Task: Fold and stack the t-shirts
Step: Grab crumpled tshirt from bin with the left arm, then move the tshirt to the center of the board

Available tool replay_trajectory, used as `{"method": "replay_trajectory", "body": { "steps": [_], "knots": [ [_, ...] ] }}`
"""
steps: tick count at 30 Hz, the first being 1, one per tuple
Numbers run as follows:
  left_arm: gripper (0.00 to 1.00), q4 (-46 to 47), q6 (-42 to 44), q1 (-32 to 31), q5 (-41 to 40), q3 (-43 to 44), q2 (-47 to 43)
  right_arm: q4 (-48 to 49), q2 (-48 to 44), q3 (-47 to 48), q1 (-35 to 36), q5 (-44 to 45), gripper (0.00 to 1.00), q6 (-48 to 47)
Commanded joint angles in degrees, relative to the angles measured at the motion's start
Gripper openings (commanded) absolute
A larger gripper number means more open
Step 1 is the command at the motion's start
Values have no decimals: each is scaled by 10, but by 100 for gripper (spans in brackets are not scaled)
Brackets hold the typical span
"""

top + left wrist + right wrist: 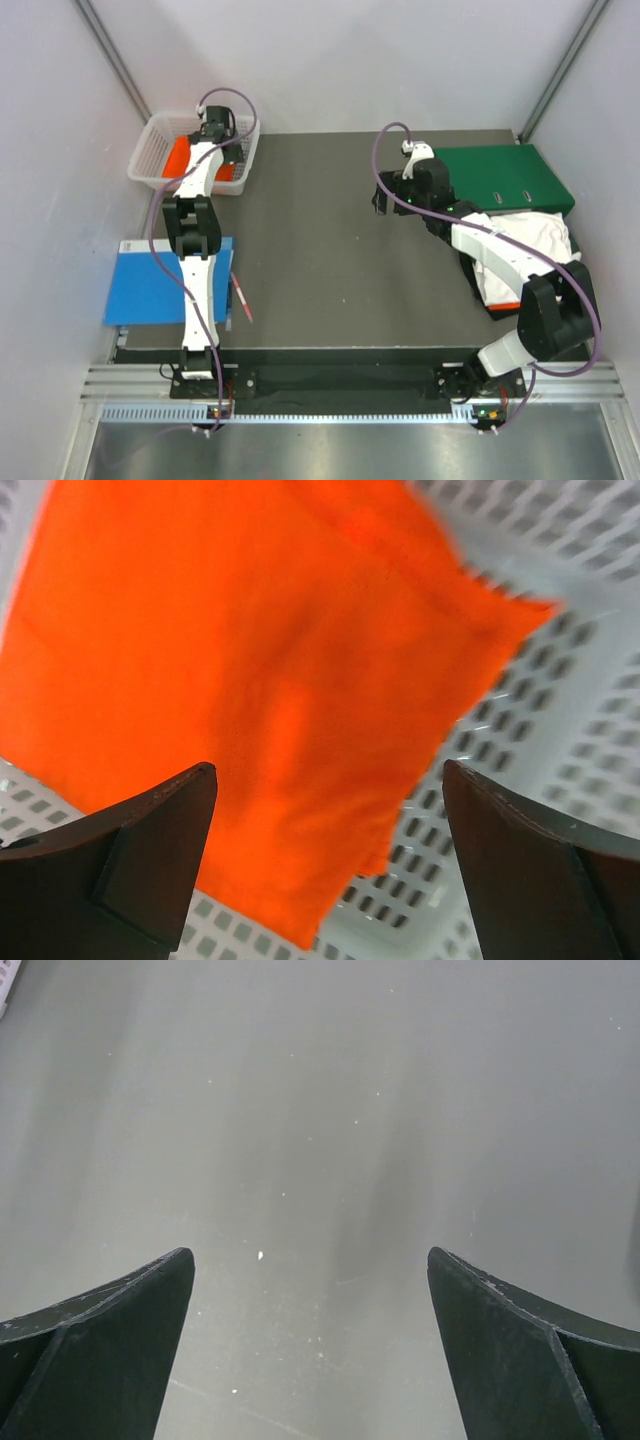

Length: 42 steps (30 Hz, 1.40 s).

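Left wrist: orange t-shirt (pixel 250 680) in basket (pixel 570 690) below spread left hand (pixel 328 770).

Overhead view, two downward wrist close-ups

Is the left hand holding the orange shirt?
No, the left hand is wide open over the orange t-shirt, which lies loose in the white basket.

The left arm (pixel 195 300) and right arm (pixel 497 252) wore white shells between black joints. A lilac cable (pixel 152 215) ran along each, looping out past the wrist. Tiny green lights showed by the black bases (pixel 198 378). The jaws were dark, wedge-shaped, with scuffed, dusty edges.
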Motion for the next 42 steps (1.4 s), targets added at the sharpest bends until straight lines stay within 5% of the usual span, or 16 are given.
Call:
{"method": "replay_trajectory", "body": {
  "steps": [1, 5, 6, 8, 9, 10, 28, 35, 42],
  "knots": [
    [99, -50, -19, 23, 3, 26, 20, 3, -18, 13, -13, -12, 100, -1],
    [94, -66, -22, 37, 5, 26, 20, 4, -16, 15, -23, -36, 100, 1],
    [75, -70, -24, 40, 16, 28, 22, 6, -15, 15, -24, -44, 100, 2],
    [54, -78, -34, 45, 35, 27, 25, 8, -13, 16, -31, -52, 100, 7],
    [14, -79, -39, 46, 36, 26, 27, 9, -13, 17, -33, -65, 100, 10],
    [0, -80, -41, 47, 34, 26, 25, 9, -12, 17, -36, -71, 100, 11],
    [0, 53, -23, -3, 127, -72, -306, 30, -36, -30, -41, -84, 100, 20],
    [0, 14, 12, -187, 128, -107, -360, 18, -56, -28, -51, -45, 100, 40],
    [0, 69, -26, -317, 96, -389, -415, -2, -115, -49, -79, -18, 100, 53]
  ]
}}
